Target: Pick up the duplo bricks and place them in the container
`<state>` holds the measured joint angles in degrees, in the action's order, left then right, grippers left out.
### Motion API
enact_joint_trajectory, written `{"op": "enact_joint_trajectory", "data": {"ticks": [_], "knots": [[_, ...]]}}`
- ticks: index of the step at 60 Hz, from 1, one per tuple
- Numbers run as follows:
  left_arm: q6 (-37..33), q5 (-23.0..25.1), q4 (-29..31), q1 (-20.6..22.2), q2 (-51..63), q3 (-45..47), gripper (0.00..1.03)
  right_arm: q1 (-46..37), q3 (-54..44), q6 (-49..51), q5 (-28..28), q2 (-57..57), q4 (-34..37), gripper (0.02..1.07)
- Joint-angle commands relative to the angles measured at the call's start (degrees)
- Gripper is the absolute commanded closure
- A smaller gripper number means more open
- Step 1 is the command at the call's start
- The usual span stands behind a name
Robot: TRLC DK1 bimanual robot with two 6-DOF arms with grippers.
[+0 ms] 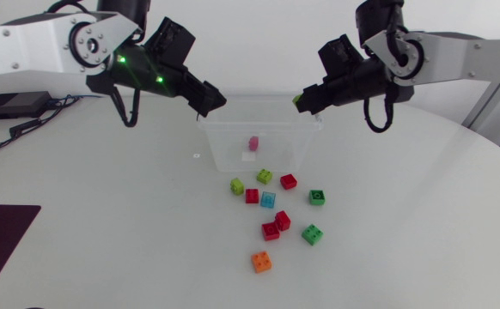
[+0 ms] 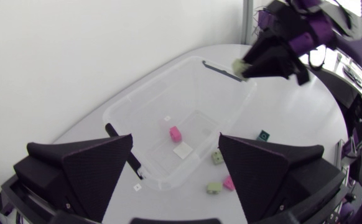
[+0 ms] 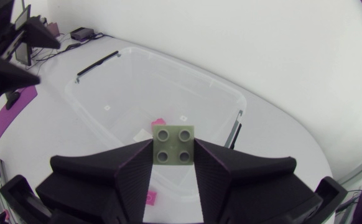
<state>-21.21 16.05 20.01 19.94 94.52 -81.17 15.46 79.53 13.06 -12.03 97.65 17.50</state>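
Lime-green brick (image 3: 173, 145) clamped in my right gripper (image 3: 173, 150), above the clear container (image 1: 233, 121).

The container holds one pink brick (image 1: 253, 142) on its floor, next to a small white square (image 1: 249, 156), possibly a label; I can't tell from here. The lime-green brick sits studs-up, pinched from both sides by the right fingers, seemingly over the container's far right corner. My right arm comes in from the side, angled down to that corner. My left gripper (image 2: 175, 146) hangs over the far left corner, fingers spread wide and holding nothing. On the table in front of the container lie loose bricks, among them a light blue one (image 1: 268, 200) and an orange one (image 1: 261, 262) farthest out.
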Motion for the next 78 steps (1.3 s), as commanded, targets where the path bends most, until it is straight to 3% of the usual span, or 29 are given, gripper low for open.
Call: {"op": "enact_joint_trajectory", "data": {"ticks": [1, 14, 16, 20, 24, 35, 55, 78], "knots": [[-4.63, 1.08, 1.26, -0.17, -2.85, 6.11, 0.05, -0.43, 3.00, -1.46, -0.01, 4.13, -1.50, 0.79], [-12.10, 2.05, 2.05, 3.70, -5.66, 16.92, 0.05, -0.08, 8.28, -1.28, 1.66, 10.81, -2.47, 0.74], [-12.71, 2.05, 1.87, 4.14, -5.49, 17.88, 0.05, -0.08, 8.80, -1.28, 2.10, 11.51, -2.47, 0.64], [-13.50, 1.96, 0.64, 5.90, -4.08, 19.73, 0.05, -0.43, 9.51, -1.11, 2.28, 12.48, -2.47, 0.26], [-13.50, 1.96, 0.29, 6.69, -2.50, 19.73, 0.05, -0.87, 8.89, -1.02, 2.28, 11.51, -2.47, 0.11], [-12.80, 1.88, -4.37, 7.04, 2.77, 19.38, 0.05, -1.93, -1.04, -0.75, 1.57, -0.09, -7.04, 0.11], [-11.66, 0.56, -8.23, 8.27, 12.44, 17.09, 0.05, -3.95, -24.07, 1.35, -3.35, -22.59, -7.74, 0.11], [-8.06, -5.16, -9.81, 8.36, 17.63, 12.79, 0.08, -5.44, -37.08, 4.34, -5.37, -27.33, -10.20, 0.11]]}}
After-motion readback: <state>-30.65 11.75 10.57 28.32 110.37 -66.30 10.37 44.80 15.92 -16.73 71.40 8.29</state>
